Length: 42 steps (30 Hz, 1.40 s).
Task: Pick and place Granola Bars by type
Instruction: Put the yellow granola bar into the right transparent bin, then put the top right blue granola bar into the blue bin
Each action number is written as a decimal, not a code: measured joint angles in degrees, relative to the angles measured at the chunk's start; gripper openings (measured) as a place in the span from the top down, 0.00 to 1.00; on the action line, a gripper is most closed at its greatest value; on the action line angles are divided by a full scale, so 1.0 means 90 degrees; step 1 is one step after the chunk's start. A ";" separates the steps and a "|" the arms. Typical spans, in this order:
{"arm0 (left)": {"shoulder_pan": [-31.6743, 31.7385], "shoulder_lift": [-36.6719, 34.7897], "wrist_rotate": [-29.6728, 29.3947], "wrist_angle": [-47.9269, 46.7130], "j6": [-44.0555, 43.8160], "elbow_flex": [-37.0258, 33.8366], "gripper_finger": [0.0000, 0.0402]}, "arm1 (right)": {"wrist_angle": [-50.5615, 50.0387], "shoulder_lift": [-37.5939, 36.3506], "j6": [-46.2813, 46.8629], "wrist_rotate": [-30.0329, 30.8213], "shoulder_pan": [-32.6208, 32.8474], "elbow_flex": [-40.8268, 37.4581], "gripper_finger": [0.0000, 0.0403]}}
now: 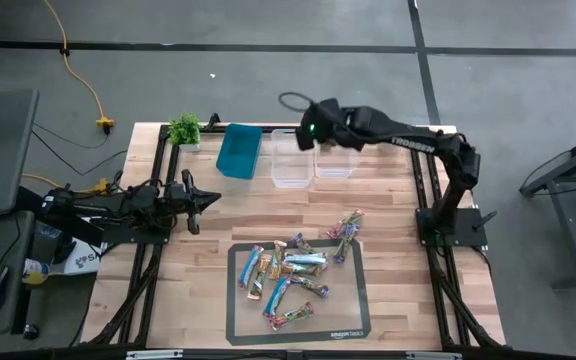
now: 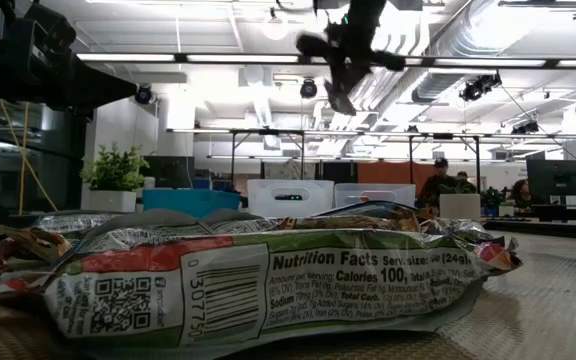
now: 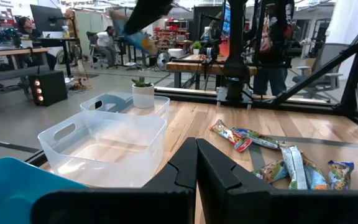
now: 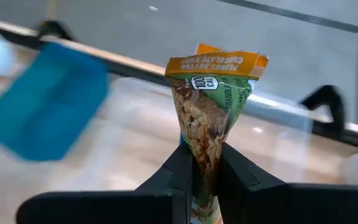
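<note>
Held bar: a granola bar [image 4: 213, 118] with an orange-topped, green wrapper reading "peanut butter chocolate chip" stands upright, pinched at its lower part between the two dark fingers of the right gripper [image 4: 205, 168].
Right gripper: clamped on that bar, held in the air above the clear bins at the table's far edge; in the high view it [image 1: 308, 133] hovers over the middle clear bin [image 1: 290, 160], beside the teal bin.
Remaining granola bars [image 1: 290, 275]: a loose pile with blue, orange and multicoloured wrappers lies on the grey mat [image 1: 240, 320], on the near side of the teal bin; a few bars [image 1: 346, 230] lie just off the mat's right corner, on the bare wood.
Teal bin [image 1: 239, 150]: sits at the far edge of the table, first in a row with two clear bins; the second clear bin [image 1: 335, 162] is farthest from it.
Potted plant [image 1: 184, 130]: small, green, just left of the teal bin.
Left gripper [image 1: 208, 199]: waits well above the table's left side, left of the mat and nearer than the teal bin; its fingers [image 3: 182, 168] are pressed together with nothing between them.
Table [image 1: 388, 260]: light wood planks.
</note>
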 joint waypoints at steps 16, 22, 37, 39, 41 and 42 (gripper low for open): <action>0.0000 0.0001 0.0001 -0.0002 0.0000 -0.0001 1.00 | 0.1395 0.0000 -0.0173 -0.1432 -0.1718 -0.2607 0.92; 0.0000 -0.0001 0.0000 -0.0002 -0.0001 -0.0001 1.00 | 0.2030 0.0000 -0.0210 -0.1698 -0.1809 -0.3146 0.89; 0.0000 0.0001 0.0000 -0.0002 0.0000 0.0001 1.00 | 0.2165 0.0000 -0.1261 -0.2190 -0.1853 -0.3160 0.69; 0.0000 0.0000 0.0001 -0.0002 -0.0001 0.0001 1.00 | 0.2221 -0.0016 -0.1514 -0.2365 -0.1853 -0.3160 0.66; 0.0000 0.0001 0.0001 -0.0002 -0.0002 -0.0001 1.00 | 0.2302 -0.0096 -0.1774 -0.2447 -0.1827 -0.3160 0.63; 0.0000 0.0000 0.0001 -0.0001 -0.0002 0.0000 1.00 | 0.2353 -0.0178 -0.1884 -0.2451 -0.1804 -0.3160 0.61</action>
